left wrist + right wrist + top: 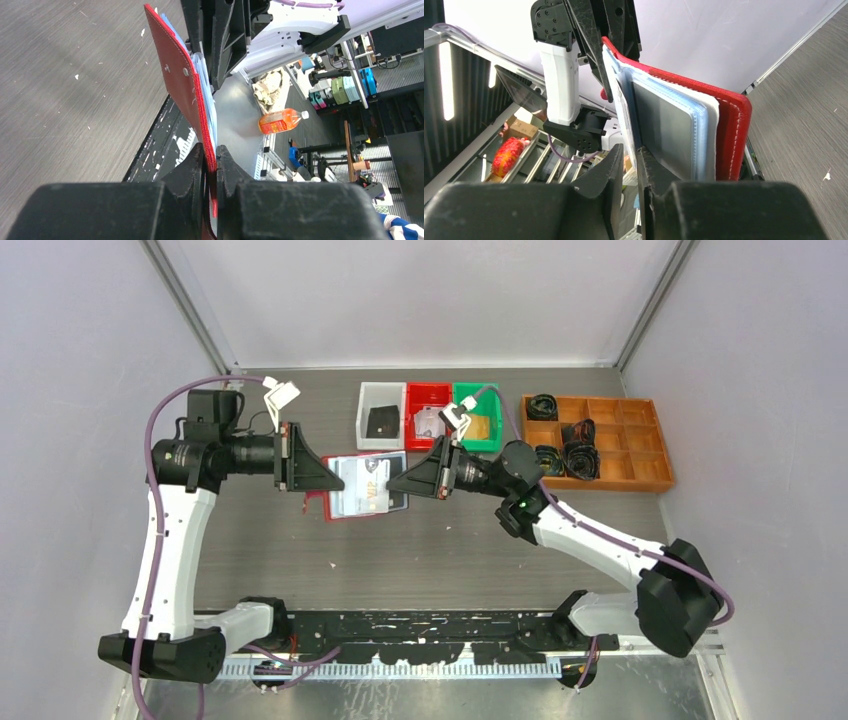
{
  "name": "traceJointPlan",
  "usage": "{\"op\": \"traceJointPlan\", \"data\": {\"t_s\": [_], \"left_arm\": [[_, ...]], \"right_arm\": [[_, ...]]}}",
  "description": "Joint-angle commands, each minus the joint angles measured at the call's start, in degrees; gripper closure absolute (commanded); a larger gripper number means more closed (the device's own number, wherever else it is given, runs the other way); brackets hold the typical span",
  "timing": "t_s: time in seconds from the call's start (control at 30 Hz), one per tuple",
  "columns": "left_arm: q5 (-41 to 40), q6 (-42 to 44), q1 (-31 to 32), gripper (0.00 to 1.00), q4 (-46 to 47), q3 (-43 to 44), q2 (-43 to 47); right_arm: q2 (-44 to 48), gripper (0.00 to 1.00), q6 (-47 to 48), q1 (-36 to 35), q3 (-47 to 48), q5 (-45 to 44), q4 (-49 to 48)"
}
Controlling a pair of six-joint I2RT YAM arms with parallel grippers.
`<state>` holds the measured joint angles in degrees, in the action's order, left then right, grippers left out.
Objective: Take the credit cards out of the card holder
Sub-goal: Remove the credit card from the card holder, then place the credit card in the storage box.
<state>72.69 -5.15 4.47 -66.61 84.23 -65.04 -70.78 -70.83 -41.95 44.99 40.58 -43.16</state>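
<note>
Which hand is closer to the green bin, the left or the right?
Right. The right hand is just in front of the green bin, slightly to its left. The left hand is farther left, beyond the red card holder.

Card holder [365, 490] hemmed at 9 o'clock by left gripper [333, 480], 3 o'clock by right gripper [393, 483]; bins [411, 418] block 12 o'clock, wooden tray [640, 440] 2 o'clock; table [400, 560] open toward 6 o'clock.

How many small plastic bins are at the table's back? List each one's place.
3, side by side: white bin leftmost, red bin in the middle, green bin rightmost. None seems hidden.
</note>
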Motion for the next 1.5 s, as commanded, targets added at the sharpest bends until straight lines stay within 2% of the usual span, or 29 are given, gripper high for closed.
{"op": "traceJointPlan", "data": {"t_s": [0.0, 0.1, 0.37, 0.43, 0.53, 0.67, 0.93, 1.13, 1.3, 1.47], "left_arm": [[2.0, -3.1, -0.4, 1.00, 4.7, 1.4, 0.6], [2.3, -4.0, -0.4, 1.00, 5.3, 1.3, 0.7], [3.0, -5.6, -0.5, 1.00, 6.6, 1.3, 1.0], [3.0, -5.7, -0.5, 1.00, 6.8, 1.3, 1.0], [3.0, -5.9, -0.6, 1.00, 6.8, 1.4, 0.9], [3.0, -5.8, -0.8, 1.00, 7.0, 1.6, 1.0], [3.6, -5.6, -1.3, 1.00, 6.8, 2.1, 1.1], [4.0, -5.4, -1.5, 1.00, 6.6, 2.0, 1.3], [4.2, -5.3, -1.5, 1.00, 7.0, 1.8, 2.0], [4.1, -5.7, -1.6, 1.00, 7.5, 2.2, 2.7]], "right_arm": [[-2.7, 0.71, -4.9, -1.0, 0.5, -1.0, -11.1], [-4.5, 0.65, -6.6, -1.4, 0.8, -1.0, -14.4], [-5.9, 0.60, -7.3, -2.5, 1.0, -1.1, -16.8], [-6.1, 0.68, -7.8, -2.5, 1.1, -1.2, -17.6], [-5.4, 0.89, -7.8, -2.5, 1.0, -1.2, -17.8], [-2.6, 0.93, -5.0, -1.9, 0.7, -1.0, -13.2], [7.2, 0.99, 1.7, 6.4, -0.6, 1.0, 3.6], [8.8, 0.99, 8.6, 15.9, 7.2, 0.9, 22.1], [-1.1, 0.99, 23.1, 21.5, 22.2, -7.9, 47.2], [-16.6, 0.99, 32.8, 22.7, 35.3, -16.4, 58.2]]}}
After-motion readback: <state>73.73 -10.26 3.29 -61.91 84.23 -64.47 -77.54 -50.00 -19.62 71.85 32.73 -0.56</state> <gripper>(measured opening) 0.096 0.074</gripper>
